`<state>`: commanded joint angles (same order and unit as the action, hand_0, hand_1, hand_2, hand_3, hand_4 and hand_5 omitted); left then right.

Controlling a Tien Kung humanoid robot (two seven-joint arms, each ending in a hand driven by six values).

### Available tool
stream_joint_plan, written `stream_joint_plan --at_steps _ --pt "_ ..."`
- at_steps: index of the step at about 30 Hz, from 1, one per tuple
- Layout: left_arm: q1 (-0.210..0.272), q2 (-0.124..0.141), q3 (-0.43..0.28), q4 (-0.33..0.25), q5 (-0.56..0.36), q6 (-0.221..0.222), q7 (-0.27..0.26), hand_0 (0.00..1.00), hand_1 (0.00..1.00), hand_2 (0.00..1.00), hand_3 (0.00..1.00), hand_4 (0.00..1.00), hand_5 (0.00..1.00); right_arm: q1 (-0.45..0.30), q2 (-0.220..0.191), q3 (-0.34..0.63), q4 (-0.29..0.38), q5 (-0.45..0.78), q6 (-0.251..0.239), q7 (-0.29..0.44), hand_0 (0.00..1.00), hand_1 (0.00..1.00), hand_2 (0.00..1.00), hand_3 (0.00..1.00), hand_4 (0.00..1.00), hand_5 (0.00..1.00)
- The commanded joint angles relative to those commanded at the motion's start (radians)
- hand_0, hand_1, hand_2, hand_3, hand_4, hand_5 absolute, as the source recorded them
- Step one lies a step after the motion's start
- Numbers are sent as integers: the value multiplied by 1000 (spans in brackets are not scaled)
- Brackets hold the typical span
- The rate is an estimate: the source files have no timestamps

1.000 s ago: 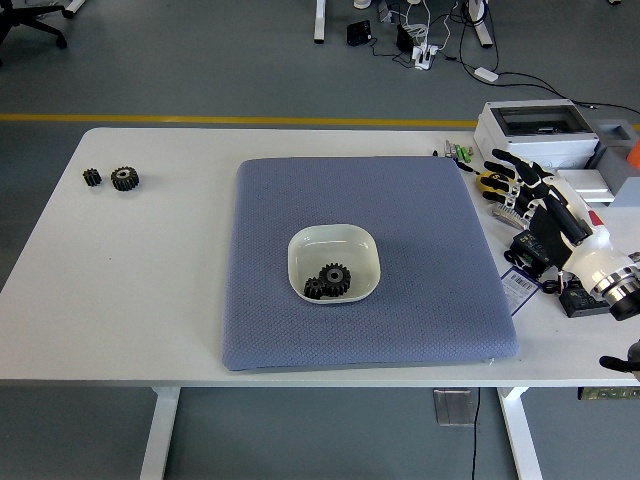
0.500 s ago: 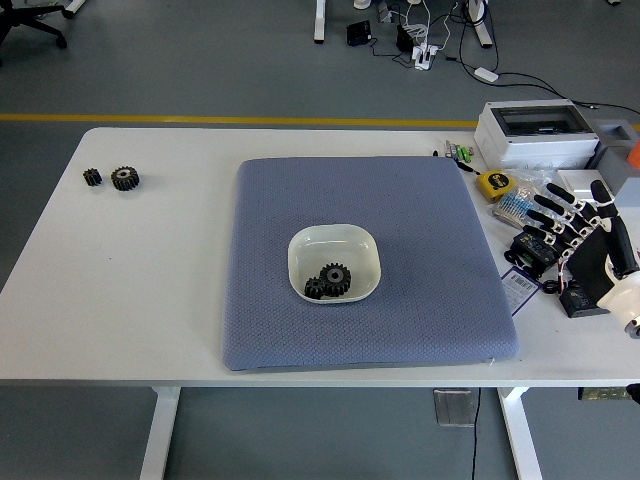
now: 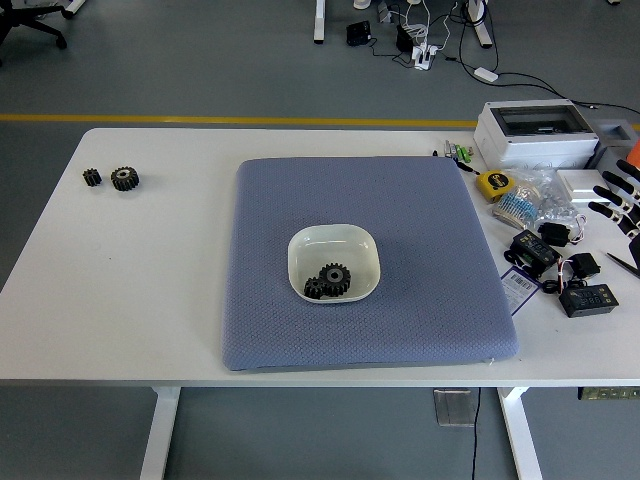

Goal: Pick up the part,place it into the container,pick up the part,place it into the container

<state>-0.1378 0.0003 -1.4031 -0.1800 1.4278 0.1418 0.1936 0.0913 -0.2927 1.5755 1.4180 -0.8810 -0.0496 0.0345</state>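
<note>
Since the earlier frames, the right hand [image 3: 622,195] has pulled back to the picture's right edge, baring the clutter it covered; only its spread, empty fingers [image 3: 603,190] show. On the desk [image 3: 150,290], two gears [image 3: 112,178] lie flat at far left, side by side, axes upright. On the grey mat [image 3: 420,300], the white bowl [image 3: 333,240] holds two more gears [image 3: 327,281], flat and touching, at its near side. Nothing on the mat has shifted.
</note>
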Motion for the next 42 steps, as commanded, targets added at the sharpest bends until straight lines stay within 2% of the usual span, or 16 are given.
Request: stream_joint_plan --at_steps 9,17,26,35,37,38,42 --pt "0 0 12 0 -12 1 -2 684 671 657 568 608 553 -33 72 64 -12 -49 32 -58 749 750 776 782 998 908" --pt "-3 1 15 0 -15 1 -3 684 671 659 569 608 553 -32 75 82 -3 -60 54 -68 735 743 768 778 998 908" --pt "-6 2 27 0 -29 0 -7 685 672 659 569 609 554 -30 77 80 0 4 48 17 732 736 753 749 998 896" --pt "-9 3 29 0 -31 0 -9 685 671 660 569 609 553 -27 77 79 1 27 52 55 732 733 753 748 998 890" --pt "-10 3 32 0 -33 0 -10 685 671 660 569 609 553 -27 78 70 -5 60 40 98 732 733 753 748 998 890" --pt "-11 3 32 0 -32 0 -10 685 671 660 569 610 554 -26 79 66 -9 88 34 123 708 708 729 710 998 875" --pt "-11 3 32 0 -33 1 -11 685 671 660 569 610 554 -26 85 67 -20 216 16 202 708 708 729 710 998 875"
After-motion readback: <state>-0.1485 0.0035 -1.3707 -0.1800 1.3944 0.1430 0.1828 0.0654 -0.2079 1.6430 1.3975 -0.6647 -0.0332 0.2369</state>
